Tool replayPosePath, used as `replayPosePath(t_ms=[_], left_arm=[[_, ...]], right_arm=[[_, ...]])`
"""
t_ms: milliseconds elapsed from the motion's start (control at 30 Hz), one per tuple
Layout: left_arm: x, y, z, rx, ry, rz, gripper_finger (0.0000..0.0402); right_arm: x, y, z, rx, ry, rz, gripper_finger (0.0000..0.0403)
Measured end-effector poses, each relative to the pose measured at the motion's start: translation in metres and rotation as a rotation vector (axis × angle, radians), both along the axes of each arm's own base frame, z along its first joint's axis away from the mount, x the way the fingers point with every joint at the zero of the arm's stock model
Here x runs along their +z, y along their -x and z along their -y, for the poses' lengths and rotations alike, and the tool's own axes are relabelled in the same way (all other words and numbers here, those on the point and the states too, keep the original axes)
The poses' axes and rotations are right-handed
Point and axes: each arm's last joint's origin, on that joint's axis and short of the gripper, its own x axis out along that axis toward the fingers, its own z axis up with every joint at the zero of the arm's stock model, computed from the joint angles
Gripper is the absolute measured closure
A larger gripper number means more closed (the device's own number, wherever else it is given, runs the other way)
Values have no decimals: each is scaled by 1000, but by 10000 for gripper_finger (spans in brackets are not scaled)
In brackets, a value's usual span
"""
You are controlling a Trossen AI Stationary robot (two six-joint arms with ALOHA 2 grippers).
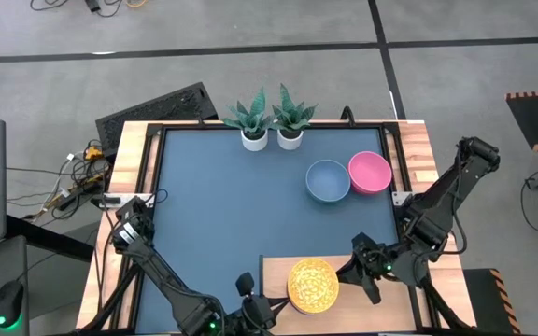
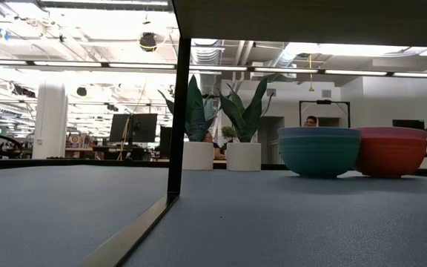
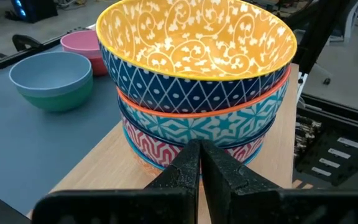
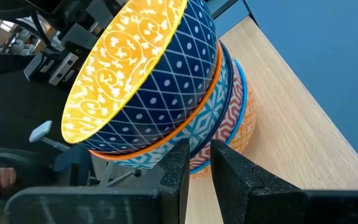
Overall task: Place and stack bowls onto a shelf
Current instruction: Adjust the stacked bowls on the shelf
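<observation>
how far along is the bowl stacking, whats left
Done: the patterned bowls sit nested in one stack on the shelf, yellow-lined one on top. In hand: nothing; the right gripper sits beside the stack, the left gripper is shut. Left: the grey-blue bowl and pink bowl stand on the table.

Both arms are dark, near-black, built of slim links and blocky joint housings; the left arm point(image 1: 157, 271) and right arm point(image 1: 442, 201) look alike; each gripper's fingers point(image 3: 182, 177) are matte black, rough-grained wedges rising from a flat black bar; small green lights glow at the wrists.
</observation>
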Motion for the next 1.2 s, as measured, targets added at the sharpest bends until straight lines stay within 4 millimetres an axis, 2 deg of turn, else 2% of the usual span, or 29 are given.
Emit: replayPosePath(t_ms=[333, 867, 1033, 1200], left_arm=[[1, 0, 0, 13, -20, 12, 402], [3, 12, 14, 16, -14, 54, 401], [19, 17, 21, 66, -13, 149, 402], [30, 5, 20, -19, -27, 164, 401]], right_arm=[[0, 0, 0, -1, 6, 3, 312], [1, 1, 0, -1, 7, 7, 312], [1, 1, 0, -3, 7, 8, 312], [1, 0, 1, -18, 12, 13, 312]])
